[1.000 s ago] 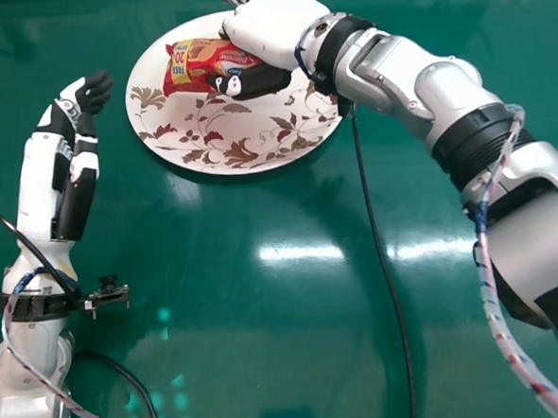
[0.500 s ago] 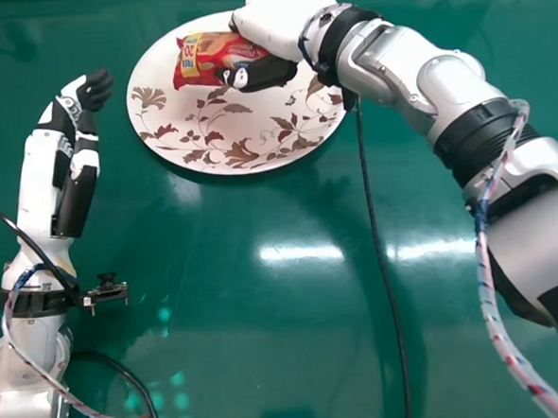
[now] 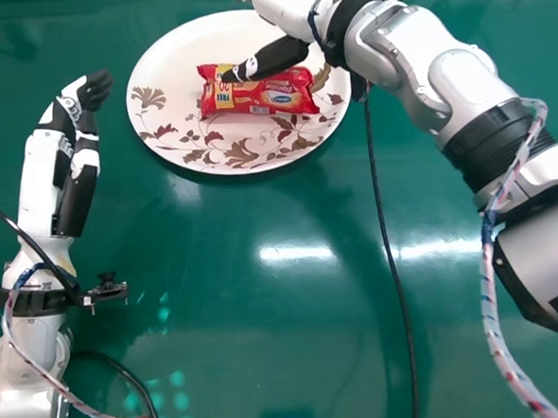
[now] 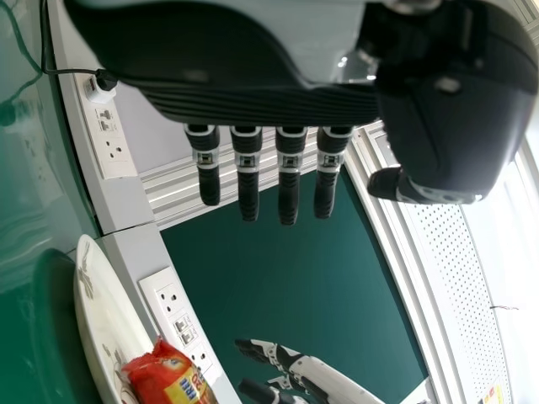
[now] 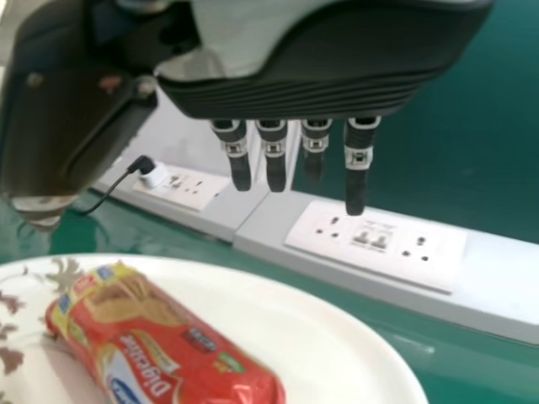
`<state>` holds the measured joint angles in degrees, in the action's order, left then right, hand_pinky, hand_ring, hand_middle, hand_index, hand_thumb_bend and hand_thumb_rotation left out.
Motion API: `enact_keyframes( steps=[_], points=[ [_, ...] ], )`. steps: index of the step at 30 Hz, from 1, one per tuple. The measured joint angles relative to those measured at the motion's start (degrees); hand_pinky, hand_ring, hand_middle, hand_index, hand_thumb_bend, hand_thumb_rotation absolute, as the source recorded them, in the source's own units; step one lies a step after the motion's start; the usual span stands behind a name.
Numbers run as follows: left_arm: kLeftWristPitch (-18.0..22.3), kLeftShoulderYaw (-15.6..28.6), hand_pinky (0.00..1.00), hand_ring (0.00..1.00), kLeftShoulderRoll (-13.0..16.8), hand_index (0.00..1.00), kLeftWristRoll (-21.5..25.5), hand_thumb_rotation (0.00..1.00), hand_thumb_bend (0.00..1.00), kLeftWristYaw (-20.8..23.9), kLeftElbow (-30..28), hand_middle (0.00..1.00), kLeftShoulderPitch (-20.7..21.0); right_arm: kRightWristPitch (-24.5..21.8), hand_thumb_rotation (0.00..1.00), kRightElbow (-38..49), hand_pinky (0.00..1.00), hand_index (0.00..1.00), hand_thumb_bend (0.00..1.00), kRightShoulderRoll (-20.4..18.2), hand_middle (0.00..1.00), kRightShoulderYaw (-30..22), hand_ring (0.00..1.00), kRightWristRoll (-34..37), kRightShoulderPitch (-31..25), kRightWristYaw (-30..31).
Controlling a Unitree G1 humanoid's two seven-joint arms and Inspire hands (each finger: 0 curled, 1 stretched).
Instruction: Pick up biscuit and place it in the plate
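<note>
"Biscuit packet (image 3: 263, 96) first: where is it in the head view?"

"Lying on the flowered plate (image 3: 175, 139), which sits on the green table (image 3: 267, 323). The right hand (image 3: 286, 8) is above it, its thumb (image 3: 268, 60) stretched over the yellow-marked end (whether it touches the wrapper, I can't tell from up there)."

"And the left hand (image 3: 90, 93)?"

"Over the table, off to the plate's left, well apart from the packet."

"Now the left wrist view."

"That hand's fingers (image 4: 288, 198) are straight, with narrow gaps between them, and the thumb stands out to one side. It's empty. Beyond it I see the plate's rim, one end of the red packet on it, and the right hand (image 4: 333, 383) near them (quite a crowd for one corner)."

"Last, the right wrist view. Is that hand pinching anything?"

"Empty too. The fingers (image 5: 356, 181) are straight and slightly spread, the thumb well away from them. The packet lies apart from those fingers, on its long side, flat on the plate (the thumb's tip is blurred, so contact there stays unclear to me). Behind the plate, a socket panel (image 5: 337, 250) is set in a pale ledge (image 5: 497, 295)."
</note>
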<state>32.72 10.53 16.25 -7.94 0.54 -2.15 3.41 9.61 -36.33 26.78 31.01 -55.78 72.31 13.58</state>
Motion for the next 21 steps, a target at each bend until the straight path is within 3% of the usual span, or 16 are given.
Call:
enact_keyframes(
  steps=[6, 10, 12, 16, 21],
  points=[
    [-0.9, 0.0, 0.90, 0.88, 0.0, 0.87, -0.5, 0.13, 0.25, -0.1, -0.4, 0.88, -0.5, -5.3, 0.55, 14.1, 0.69, 0.96, 1.00, 4.4, 1.00, -8.6, 0.92, 5.8, -8.2, 3.1],
    [-0.9, 0.0, 0.86, 0.86, 0.0, 0.86, -1.1, 0.11, 0.25, 0.1, -0.5, 0.87, -0.9, -10.2, 0.51, 27.6, 0.61, 0.91, 0.88, 6.8, 0.96, -16.9, 0.84, 9.8, -17.6, 3.1],
    [-0.6, 0.1, 0.86, 0.85, 0.0, 0.86, -1.1, 0.08, 0.24, 0.3, -0.3, 0.86, -0.9, -12.1, 0.47, 34.5, 0.62, 0.88, 0.86, 6.9, 0.94, -21.6, 0.82, 13.3, -23.8, 2.6],
    [-0.4, 0.1, 0.86, 0.84, 0.1, 0.85, -1.5, 0.08, 0.25, 0.6, 0.0, 0.85, -1.4, -18.1, 0.44, 47.7, 0.74, 0.89, 0.74, 6.0, 0.93, -29.8, 0.88, 19.8, -35.2, 4.2],
    [-0.4, 0.1, 0.85, 0.84, 0.2, 0.85, -2.0, 0.09, 0.25, 0.7, 0.1, 0.85, -1.6, -24.6, 0.45, 61.0, 0.64, 0.88, 0.72, 4.7, 0.87, -36.7, 0.81, 24.1, -45.5, 5.9]
  ],
)
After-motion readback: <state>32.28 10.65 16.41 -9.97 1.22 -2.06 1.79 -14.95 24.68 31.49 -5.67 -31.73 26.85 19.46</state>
